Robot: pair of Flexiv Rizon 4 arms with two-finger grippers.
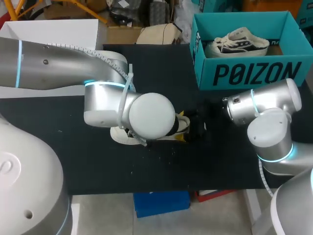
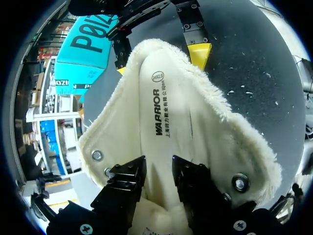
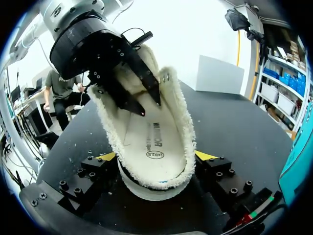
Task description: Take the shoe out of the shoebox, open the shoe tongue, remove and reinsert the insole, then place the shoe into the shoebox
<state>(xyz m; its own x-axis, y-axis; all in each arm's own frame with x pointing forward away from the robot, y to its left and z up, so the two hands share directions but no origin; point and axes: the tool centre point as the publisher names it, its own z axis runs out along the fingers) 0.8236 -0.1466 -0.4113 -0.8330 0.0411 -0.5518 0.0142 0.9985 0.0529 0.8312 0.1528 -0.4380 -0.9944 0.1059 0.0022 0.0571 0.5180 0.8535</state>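
A cream shoe (image 1: 121,136) with fleecy lining lies on the black table, mostly hidden under my left wrist. Its printed insole (image 2: 156,107) lies flat inside. My left gripper (image 2: 159,164) reaches down into the shoe's toe end, its black fingers a little apart over the insole with nothing clamped; the right wrist view shows the left gripper (image 3: 149,107) inside the opening. My right gripper (image 3: 155,156) holds the shoe (image 3: 156,142) at the heel, one yellow tip against each side. The teal shoebox (image 1: 244,73) stands at the back right.
A second shoe (image 1: 239,41) with dark laces lies inside the shoebox. A white box (image 1: 54,32) and a cardboard box (image 1: 122,34) stand along the back edge. Bare black table (image 1: 220,161) stretches in front of the shoe.
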